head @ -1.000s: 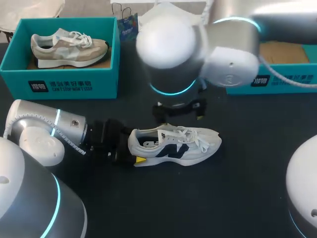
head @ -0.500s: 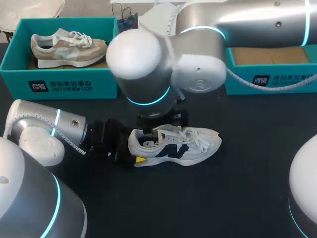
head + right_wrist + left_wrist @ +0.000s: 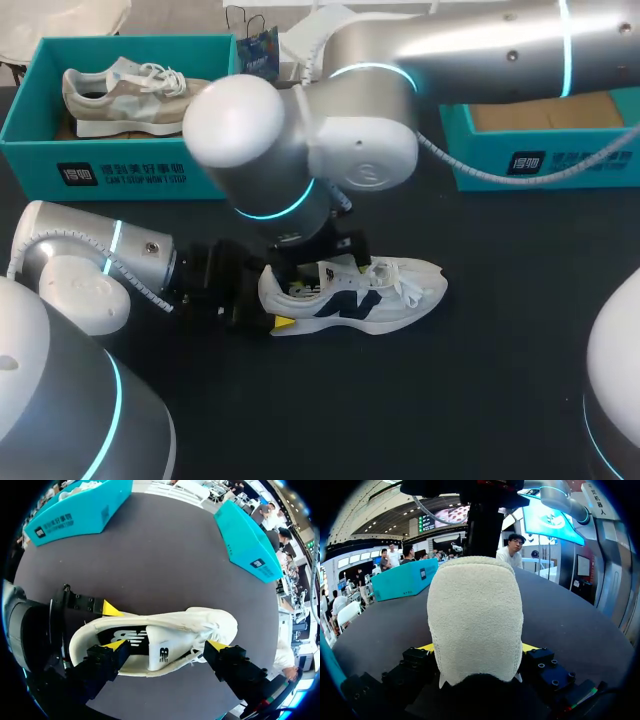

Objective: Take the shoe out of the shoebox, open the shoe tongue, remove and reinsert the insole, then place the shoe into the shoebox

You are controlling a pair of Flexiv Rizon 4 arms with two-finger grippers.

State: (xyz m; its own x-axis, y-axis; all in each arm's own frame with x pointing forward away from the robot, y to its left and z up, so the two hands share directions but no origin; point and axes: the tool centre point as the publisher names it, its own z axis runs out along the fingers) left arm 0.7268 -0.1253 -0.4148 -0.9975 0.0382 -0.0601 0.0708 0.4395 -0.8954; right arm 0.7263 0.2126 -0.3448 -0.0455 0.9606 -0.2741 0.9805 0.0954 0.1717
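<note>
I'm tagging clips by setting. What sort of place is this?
Likely a robot shoe-handling station: a black table, a teal shoebox holding a beige shoe, a second shoebox, and a white shoe gripped at its heel by the left gripper.

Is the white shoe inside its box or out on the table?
Out. The white shoe stands upright on the dark table, well apart from the teal shoebox behind it.
</note>
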